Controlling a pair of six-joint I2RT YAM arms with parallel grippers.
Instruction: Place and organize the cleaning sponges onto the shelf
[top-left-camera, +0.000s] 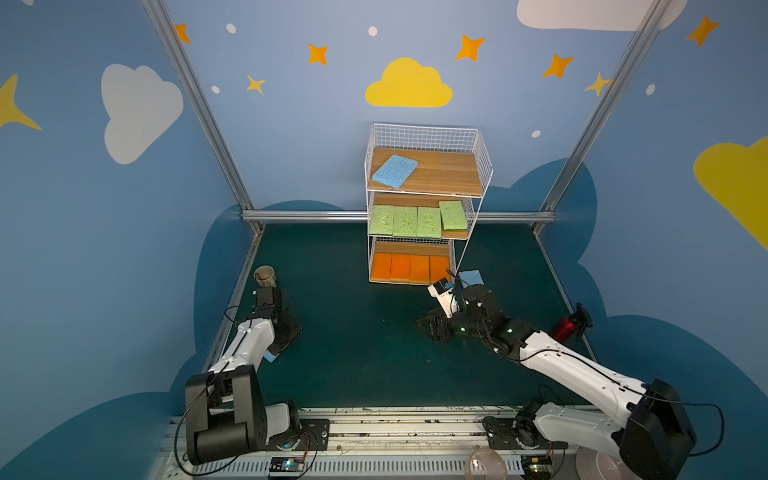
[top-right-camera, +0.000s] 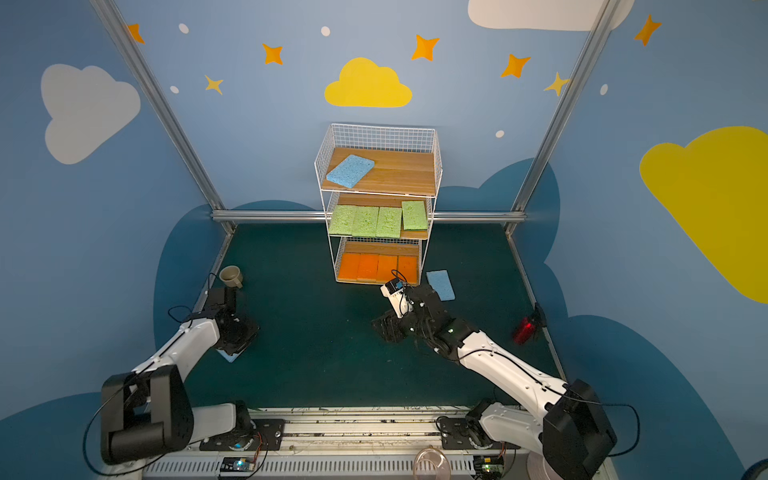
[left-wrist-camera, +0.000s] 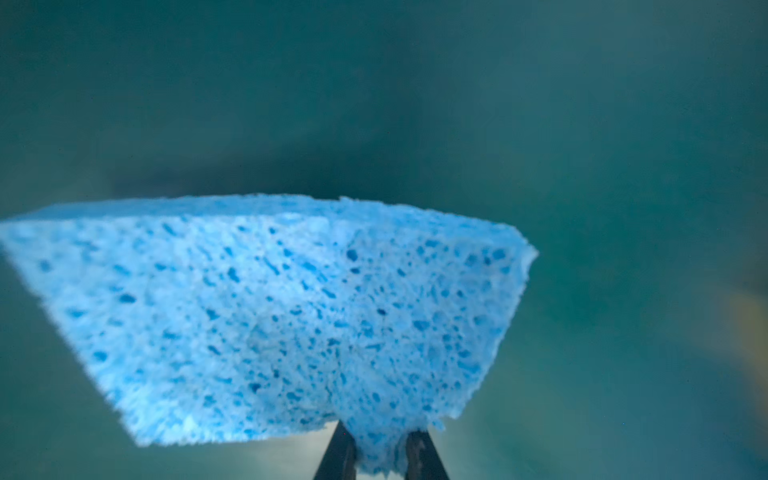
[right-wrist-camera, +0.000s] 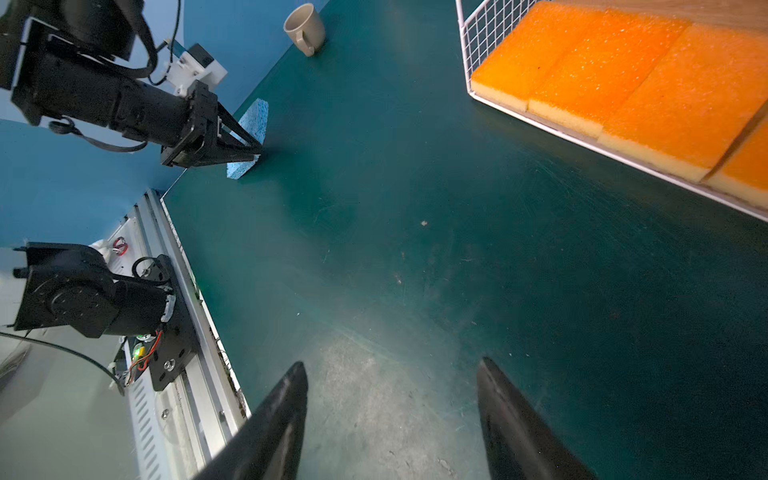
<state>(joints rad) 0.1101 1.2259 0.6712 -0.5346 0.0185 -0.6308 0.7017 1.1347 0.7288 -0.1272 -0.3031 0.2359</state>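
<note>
Over mat (right-wrist-camera: 415, 208), left end effector (right-wrist-camera: 254, 154) pinching sponge (left-wrist-camera: 270, 311)

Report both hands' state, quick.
Left hand: closed on a blue sponge.
Right hand: open, empty.

Robot lab test cell, dressed as child's playroom. Blue walls (top-left-camera: 291, 124) from 9 round to 3 o'clock, painted with yellow cloud (top-left-camera: 408, 85) at 12, orange stars (top-left-camera: 470, 48), white clouds (top-left-camera: 137, 108). Bare aluminium posts (top-left-camera: 195, 99) at 11 and 1 o'clock. Dark green mat (top-left-camera: 353, 340) underfoot. Two white-and-black robot arms (top-left-camera: 573, 365) bolted to metal rail (top-left-camera: 415, 428) at 6 o'clock, circuit board (top-left-camera: 286, 464) exposed. White wire shelf (top-left-camera: 428, 137) at 12 o'clock.
</note>
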